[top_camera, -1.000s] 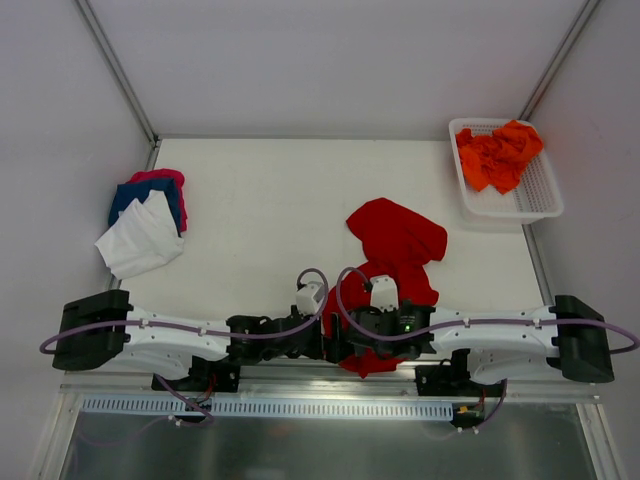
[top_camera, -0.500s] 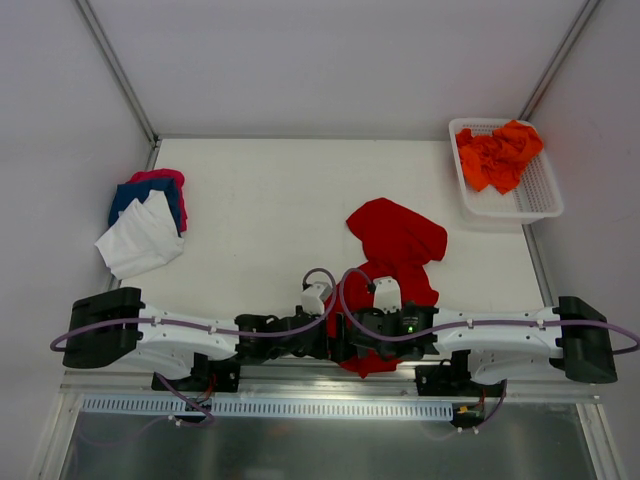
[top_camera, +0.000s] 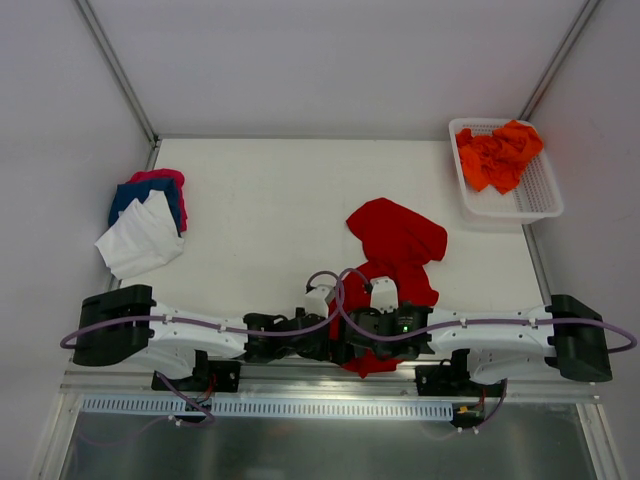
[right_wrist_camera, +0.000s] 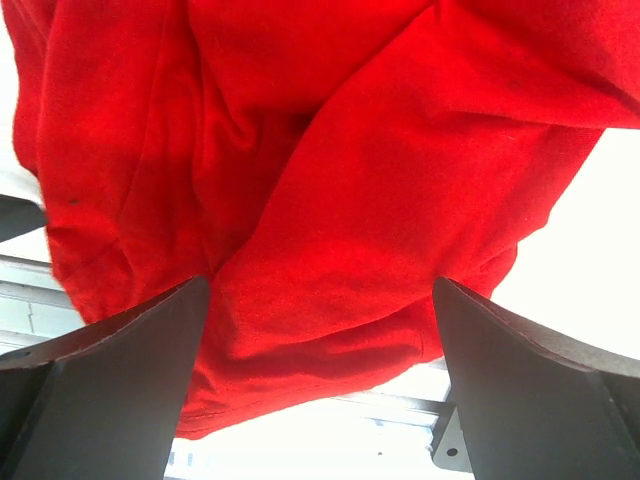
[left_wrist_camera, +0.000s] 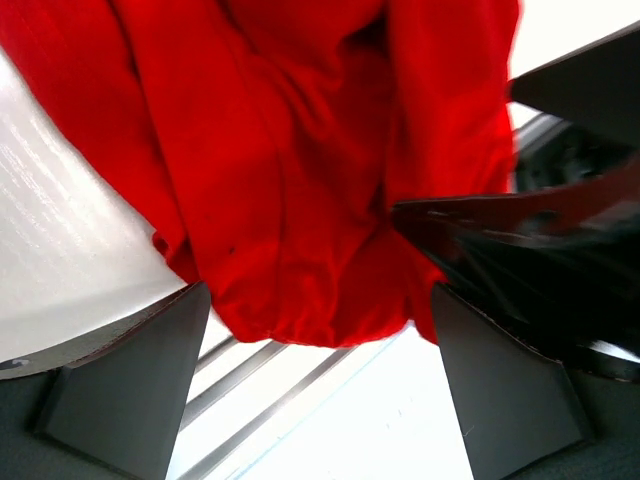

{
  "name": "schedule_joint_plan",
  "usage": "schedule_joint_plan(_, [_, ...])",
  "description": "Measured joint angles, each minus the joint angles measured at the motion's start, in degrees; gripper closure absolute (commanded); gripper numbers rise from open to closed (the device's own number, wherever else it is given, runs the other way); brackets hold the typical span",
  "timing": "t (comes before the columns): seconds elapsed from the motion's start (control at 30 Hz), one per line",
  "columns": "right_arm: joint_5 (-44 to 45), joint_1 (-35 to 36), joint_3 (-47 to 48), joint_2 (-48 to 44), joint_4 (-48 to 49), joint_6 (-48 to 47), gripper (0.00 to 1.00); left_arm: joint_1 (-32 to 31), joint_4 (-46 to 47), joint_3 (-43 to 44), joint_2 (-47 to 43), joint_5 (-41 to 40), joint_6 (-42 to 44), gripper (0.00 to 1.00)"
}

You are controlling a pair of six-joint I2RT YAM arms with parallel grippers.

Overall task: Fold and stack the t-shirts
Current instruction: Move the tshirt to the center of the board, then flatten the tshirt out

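Wrist views, left claw (left_wrist_camera: 318, 300) and right claw (right_wrist_camera: 318, 290) open, red t-shirt (left_wrist_camera: 290, 150) bunched at each mouth.

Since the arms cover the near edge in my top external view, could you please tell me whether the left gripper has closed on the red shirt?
Observer: No. The left gripper has its jaws wide apart, and the red t-shirt shows bunched in the gap, not pinched.
Operator: Thank you. And the right gripper?
Observer: The right gripper is wide open too, facing a creased fold of the same shirt.
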Motion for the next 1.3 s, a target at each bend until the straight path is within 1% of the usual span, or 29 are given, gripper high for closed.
schedule_joint_plan(0.13, [0.04, -0.04, 0.0, 0.0, 0.59, 0.04, 0.01, 0.0, 0.2, 0.15, 2.89, 0.5, -0.17, 0.07])
schedule_joint_plan(0.3, [0.24, -0.17, 0.0, 0.0, -0.31, 0.04, 0.0, 0.02, 0.33, 0.87, 3.78, 0.74, -0.15, 0.08])
schedule_joint_plan(0.4, [0.22, -0.2, 0.0, 0.07, -0.42, -0.02, 0.13, 0.02, 0.35, 1.07, 4.02, 0.81, -0.15, 0.11])
schedule_joint_plan(0.43, [0.15, -0.2, 0.0, 0.17, -0.22, -0.11, 0.21, 0.02, 0.39, 1.18, 4.15, 0.98, -0.15, 0.15])
schedule_joint_plan(0.47, [0.04, -0.17, 0.0, 0.37, 0.17, -0.17, 0.24, 0.02, 0.59, 1.25, 4.31, 1.31, -0.15, 0.17])
schedule_joint_plan(0.5, [-0.04, -0.15, 0.0, 0.66, 0.7, -0.17, 0.29, 0.0, 0.61, 1.36, 4.5, 1.6, -0.11, 0.2])
schedule_joint_plan(0.53, [-0.07, -0.15, 0.0, 0.87, 1.07, -0.24, 0.33, 0.0, 0.72, 1.46, 4.68, 1.77, -0.09, 0.26])
schedule_joint_plan(0.57, [-0.13, -0.15, 0.0, 1.14, 1.4, -0.28, 0.43, 0.0, 0.83, 1.57, 4.85, 1.81, -0.07, 0.29])
schedule_joint_plan(0.6, [-0.22, -0.15, 0.0, 1.4, 1.68, -0.26, 0.43, 0.0, 0.85, 1.62, 4.9, 1.81, -0.02, 0.34])
schedule_joint_plan(0.63, [-0.35, -0.15, 0.0, 1.7, 1.92, -0.24, 0.58, 0.02, 0.85, 1.68, 4.94, 1.84, -0.09, 0.4])
schedule_joint_plan(0.67, [-0.44, -0.15, 0.0, 1.95, 2.08, -0.63, 0.67, 0.02, 0.85, 1.73, 4.96, 1.84, -0.22, 0.52])
schedule_joint_plan(0.7, [-0.72, -0.15, 0.0, 2.23, 2.34, -0.76, 0.77, 0.02, 0.85, 1.77, 4.96, 1.88, -0.31, 0.59])
schedule_joint_plan(0.73, [-0.92, -0.15, 0.0, 2.45, 2.6, -0.85, 0.88, 0.0, 0.85, 1.81, 4.98, 1.84, -0.26, 0.69])
schedule_joint_plan(0.77, [-1.07, -0.15, 0.0, 2.64, 2.8, -0.79, 0.92, 0.02, 0.83, 1.84, 4.98, 1.84, -0.17, 0.83])
schedule_joint_plan(0.8, [-1.2, -0.15, 0.02, 2.75, 2.86, -0.83, 0.96, 0.02, 0.74, 1.92, 4.98, 1.81, -0.42, 0.88])
schedule_joint_plan(0.9, [-1.27, -0.15, 0.02, 2.8, 2.95, -0.72, 0.99, 0.02, -0.13, 2.4, 4.98, 1.73, -0.11, 1.0])
schedule_joint_plan(1.03, [-1.03, -0.15, 0.48, 2.8, 2.16, -0.68, 1.0, 0.07, -2.91, 4.09, 4.98, 1.27, 0.26, 1.0])
schedule_joint_plan(1.17, [1.16, -0.15, 3.87, 2.1, -2.01, -1.53, 0.99, 3.17, -6.88, 6.69, 4.26, 1.16, 1.92, 1.0])
schedule_joint_plan(1.3, [4.68, -0.15, 9.42, -1.42, -6.1, -3.34, 1.0, 7.08, -11.21, 7.89, -0.5, 0.13, 4.44, 1.0])
